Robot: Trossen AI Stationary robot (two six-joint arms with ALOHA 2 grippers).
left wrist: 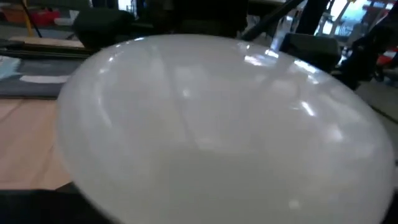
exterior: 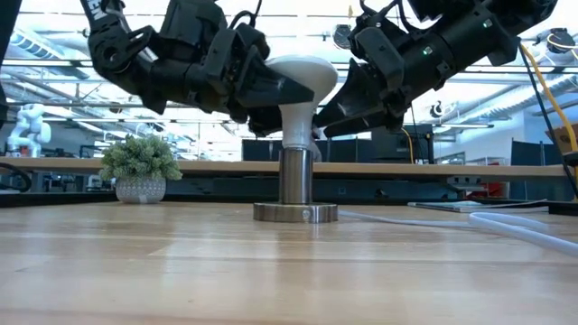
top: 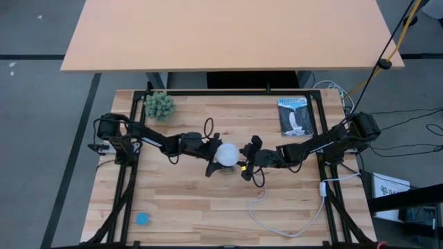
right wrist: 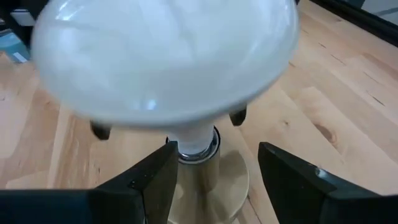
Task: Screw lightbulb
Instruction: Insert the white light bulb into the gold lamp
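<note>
The bulb stands upright in the socket at mid-table. My left gripper clamps its globe; my right gripper sits spread beside the socket's neck.

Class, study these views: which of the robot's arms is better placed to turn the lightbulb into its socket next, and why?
Probably the left: the left gripper sits at the lightbulb globe, while the right gripper stands open around the socket.

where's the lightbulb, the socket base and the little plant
lightbulb (exterior: 302, 72), low view, on its white globe
socket base (exterior: 295, 213), low view, on the flat metal foot
little plant (top: 160, 106), high view, on its green top
</note>
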